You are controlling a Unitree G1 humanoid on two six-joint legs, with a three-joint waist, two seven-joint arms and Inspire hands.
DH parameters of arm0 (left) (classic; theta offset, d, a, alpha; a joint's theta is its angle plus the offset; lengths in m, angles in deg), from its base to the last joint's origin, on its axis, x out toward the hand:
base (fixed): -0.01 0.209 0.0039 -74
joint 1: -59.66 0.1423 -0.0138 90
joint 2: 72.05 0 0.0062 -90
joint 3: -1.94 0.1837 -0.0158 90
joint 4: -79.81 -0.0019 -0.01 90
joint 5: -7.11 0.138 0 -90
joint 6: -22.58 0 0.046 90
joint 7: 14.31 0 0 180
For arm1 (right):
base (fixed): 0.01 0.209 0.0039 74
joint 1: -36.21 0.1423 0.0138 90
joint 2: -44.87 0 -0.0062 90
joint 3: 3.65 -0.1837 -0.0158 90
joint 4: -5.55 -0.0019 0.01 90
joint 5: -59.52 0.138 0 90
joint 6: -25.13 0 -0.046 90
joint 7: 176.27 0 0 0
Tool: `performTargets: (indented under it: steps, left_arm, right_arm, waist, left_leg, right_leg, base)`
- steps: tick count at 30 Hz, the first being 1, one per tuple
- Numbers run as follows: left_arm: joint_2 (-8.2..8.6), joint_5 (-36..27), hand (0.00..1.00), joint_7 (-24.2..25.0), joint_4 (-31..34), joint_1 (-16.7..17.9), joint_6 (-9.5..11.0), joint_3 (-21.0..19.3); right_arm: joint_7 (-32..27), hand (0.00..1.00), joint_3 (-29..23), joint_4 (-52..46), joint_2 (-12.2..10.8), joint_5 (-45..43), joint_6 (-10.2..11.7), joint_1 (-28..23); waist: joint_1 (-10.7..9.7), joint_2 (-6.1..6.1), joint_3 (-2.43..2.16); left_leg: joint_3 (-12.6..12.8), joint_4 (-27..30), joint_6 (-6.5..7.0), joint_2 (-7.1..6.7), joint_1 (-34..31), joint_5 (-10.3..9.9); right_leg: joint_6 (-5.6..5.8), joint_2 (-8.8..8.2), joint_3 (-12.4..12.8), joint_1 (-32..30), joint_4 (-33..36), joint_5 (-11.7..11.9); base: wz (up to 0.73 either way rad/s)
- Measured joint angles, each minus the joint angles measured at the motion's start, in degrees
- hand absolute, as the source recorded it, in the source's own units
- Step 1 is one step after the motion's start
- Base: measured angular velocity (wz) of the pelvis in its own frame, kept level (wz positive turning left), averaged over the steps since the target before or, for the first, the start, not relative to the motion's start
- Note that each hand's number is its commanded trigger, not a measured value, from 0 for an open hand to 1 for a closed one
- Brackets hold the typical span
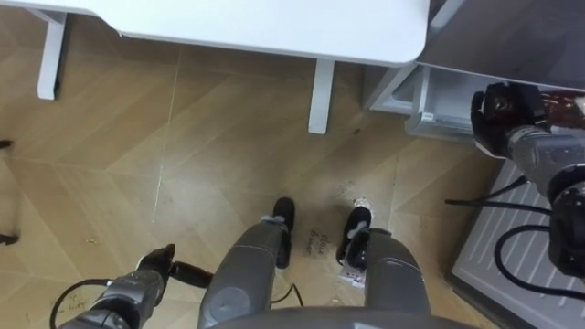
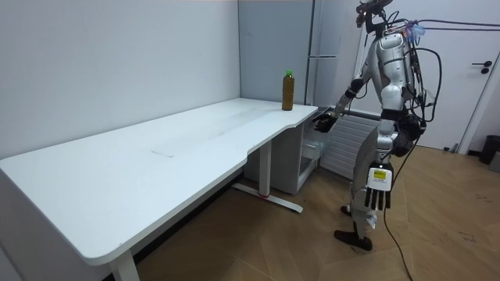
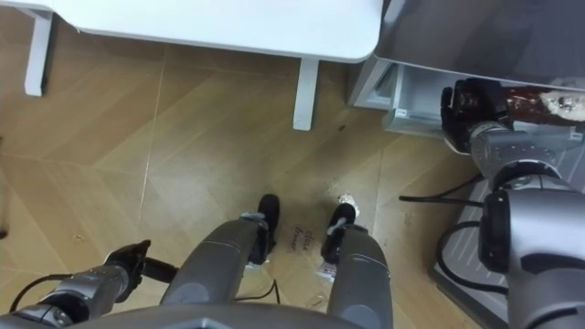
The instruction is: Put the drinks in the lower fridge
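My right hand [image 1: 498, 114] is held out at the open lower fridge [image 1: 439, 105], fingers curled round a dark drink bottle with a reddish label [image 1: 548, 105]. In the room view that right hand [image 2: 322, 122] reaches toward the fridge [image 2: 301, 156] beside the table's end. A second drink, a brown bottle with a green cap [image 2: 287, 90], stands upright on the white table [image 2: 156, 156] near the corner by the fridge. My left hand [image 1: 151, 270] hangs low at my side with relaxed fingers, holding nothing; the room view shows this left hand [image 2: 377, 195] beside my thigh.
I stand on a wooden floor between the table's end and the fridge. A white table leg [image 1: 320, 96] stands ahead of my feet. A white ribbed panel [image 1: 512, 247] lies low at my right by the fridge. A grey wall runs behind the table.
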Motion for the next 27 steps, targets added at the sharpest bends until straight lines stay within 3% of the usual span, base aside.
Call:
performTargets:
  steps: [11, 12, 13, 27]
  left_arm:
    - [0.01, -0.1, 0.00, 0.1, 0.0, 0.0, 0.8, 0.0]
    - [0.01, -0.1, 0.00, 0.1, 0.0, 0.0, 0.8, 0.0]
    - [0.01, -0.1, 0.00, 0.1, 0.0, 0.0, 0.9, 0.0]
    - [0.02, 0.0, 0.00, 0.1, 0.0, 0.0, 1.6, 0.1]
  right_arm:
    - [0.0, 0.00, 0.0, 0.0, 0.0, 0.1, 0.1, 0.0]
    - [0.0, 0.72, 0.0, 0.0, 0.0, 0.1, 0.1, 0.0]
    - [0.0, 1.00, 0.0, 0.0, 0.0, 0.1, 0.3, 0.0]
    - [0.0, 1.00, -0.6, 0.0, 0.0, 0.1, 1.0, 0.0]
  waist:
    - [0.0, -0.27, 0.15]
    - [0.0, -0.27, 0.15]
    - [0.0, -0.27, 0.15]
    - [-0.2, -0.26, 0.15]
  left_leg:
    - [0.8, 0.0, 0.00, 0.63, 0.0, 0.0]
    - [0.8, 0.0, 0.00, 0.63, 0.0, 0.0]
    - [0.8, 0.0, 0.00, 0.62, 0.0, 0.0]
    - [1.6, -1.1, 0.00, 0.63, 0.3, 0.0]
  right_leg:
    - [-0.11, 0.07, 0.2, -0.2, -0.1, 0.1]
    - [-0.11, 0.08, 0.2, -0.3, -0.1, 0.1]
    - [-0.12, 0.08, 0.2, -0.2, -0.1, 0.1]
    - [-0.10, 0.45, 0.8, -0.3, -0.9, 0.5]
  base:
    - [-0.02]
    - [0.00]
    - [0.00]
    - [-0.03]
